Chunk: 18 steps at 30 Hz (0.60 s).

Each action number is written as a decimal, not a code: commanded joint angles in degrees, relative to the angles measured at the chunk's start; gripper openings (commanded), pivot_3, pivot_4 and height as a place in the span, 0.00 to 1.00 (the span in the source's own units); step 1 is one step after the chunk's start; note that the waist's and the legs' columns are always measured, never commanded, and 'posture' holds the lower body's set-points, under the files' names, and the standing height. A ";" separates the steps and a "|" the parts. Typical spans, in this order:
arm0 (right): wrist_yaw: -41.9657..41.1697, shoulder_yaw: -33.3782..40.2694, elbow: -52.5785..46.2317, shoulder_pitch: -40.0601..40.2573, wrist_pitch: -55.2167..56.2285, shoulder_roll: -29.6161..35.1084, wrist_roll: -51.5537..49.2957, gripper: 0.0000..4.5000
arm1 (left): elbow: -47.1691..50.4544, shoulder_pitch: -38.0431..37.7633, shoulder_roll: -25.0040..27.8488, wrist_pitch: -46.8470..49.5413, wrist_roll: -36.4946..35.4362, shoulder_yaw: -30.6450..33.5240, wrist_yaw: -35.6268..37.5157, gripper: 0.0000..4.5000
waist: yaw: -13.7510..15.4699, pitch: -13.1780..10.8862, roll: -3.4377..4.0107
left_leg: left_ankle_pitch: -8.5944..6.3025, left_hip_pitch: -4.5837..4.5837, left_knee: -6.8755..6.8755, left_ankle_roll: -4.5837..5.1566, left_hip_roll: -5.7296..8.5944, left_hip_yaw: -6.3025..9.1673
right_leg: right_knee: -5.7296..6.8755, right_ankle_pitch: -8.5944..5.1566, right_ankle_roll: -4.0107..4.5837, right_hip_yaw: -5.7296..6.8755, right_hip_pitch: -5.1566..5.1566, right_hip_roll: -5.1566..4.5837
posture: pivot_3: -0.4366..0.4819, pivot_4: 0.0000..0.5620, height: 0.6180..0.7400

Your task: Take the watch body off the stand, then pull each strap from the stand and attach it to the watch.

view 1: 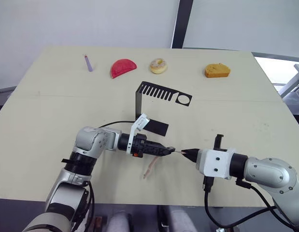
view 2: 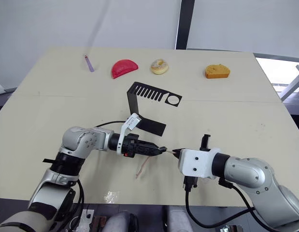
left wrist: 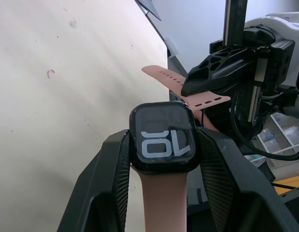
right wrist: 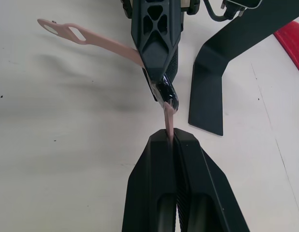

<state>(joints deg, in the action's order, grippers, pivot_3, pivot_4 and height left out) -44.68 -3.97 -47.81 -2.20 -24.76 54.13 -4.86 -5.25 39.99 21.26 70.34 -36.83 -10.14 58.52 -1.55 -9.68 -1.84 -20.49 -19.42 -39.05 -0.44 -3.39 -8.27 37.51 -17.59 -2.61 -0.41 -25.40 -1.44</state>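
Left gripper (left wrist: 161, 159) clamped on the watch body (left wrist: 163, 137), just in front of the stand (view 1: 151, 108) base. One strap (view 1: 150, 169) already hangs off the watch. Right gripper (right wrist: 172, 140) pinched shut on the second strap (right wrist: 168, 118), its end touching the watch. Left wrist view shows the screen digits; right wrist view shows the strap squeezed between the pads

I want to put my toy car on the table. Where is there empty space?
Bare tabletop lies along the left side, between the purple stick and the left gripper, and on the right, between the orange bread piece and the right gripper. It's crowded in the middle: the black bent metal stand, both grippers and the pink strap.
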 commanded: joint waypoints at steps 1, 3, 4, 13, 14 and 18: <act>-1.04 2.51 -1.50 -0.84 0.10 0.17 -1.08 0.00 | 0.83 0.14 -0.15 -0.73 -1.38 0.67 0.38 0.36 | -0.01 0.00 0.00 | 0.00 0.00 0.00 0.00 0.00 0.00 | 0.00 0.00 0.00 0.00 0.00 0.00 | 0.48 0.27 0.98; -1.25 2.70 -1.53 -0.83 0.08 0.33 -1.27 0.00 | 0.96 0.01 -0.03 -0.80 -1.42 0.64 0.45 0.36 | -0.01 0.00 0.00 | 0.00 0.00 0.00 0.00 0.00 0.00 | 0.01 0.00 0.00 0.00 0.00 0.00 | 0.48 0.27 0.98; -1.29 2.64 -1.46 -0.84 0.13 0.31 -1.26 0.00 | 0.91 -0.06 0.00 -0.91 -1.39 0.58 0.50 0.36 | -0.01 0.00 0.00 | 0.00 0.00 0.00 0.00 0.00 0.00 | 0.00 0.00 0.00 0.00 0.00 0.00 | 0.48 0.27 0.98; -1.22 1.75 -1.38 -1.34 0.04 -0.21 -1.09 0.00 | 0.81 -0.10 -0.24 -0.92 -1.57 0.66 0.53 0.36 | -0.01 0.00 0.00 | 0.00 0.00 0.00 0.00 0.00 0.00 | 0.01 0.00 0.00 0.00 0.00 0.00 | 0.48 0.27 0.98; -1.25 1.74 -1.35 -1.39 0.04 -0.20 -1.11 0.00 | 0.69 -0.05 -0.30 -0.87 -1.66 0.72 0.60 0.36 | 0.00 0.00 0.00 | 0.00 0.00 0.00 0.00 0.00 0.00 | 0.01 0.00 0.00 0.00 0.00 0.00 | 0.48 0.27 0.98; -1.34 1.62 -0.97 -1.35 0.31 -0.02 -0.84 0.00 | 0.45 0.13 -0.43 -1.02 -1.65 0.67 0.82 0.36 | -0.01 0.00 0.00 | 0.00 0.00 0.00 0.00 0.00 0.00 | 0.01 0.00 0.00 0.00 0.00 0.00 | 0.48 0.27 0.98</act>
<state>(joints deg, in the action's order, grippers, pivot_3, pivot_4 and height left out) -45.46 -3.18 -47.80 -3.20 -24.98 54.15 -5.66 -5.27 39.79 21.08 69.93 -36.83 -10.14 58.52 -1.56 -9.68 -1.84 -20.49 -19.42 -39.06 -0.44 -3.39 -8.27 37.53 -17.59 -2.61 -0.41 -25.40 -1.44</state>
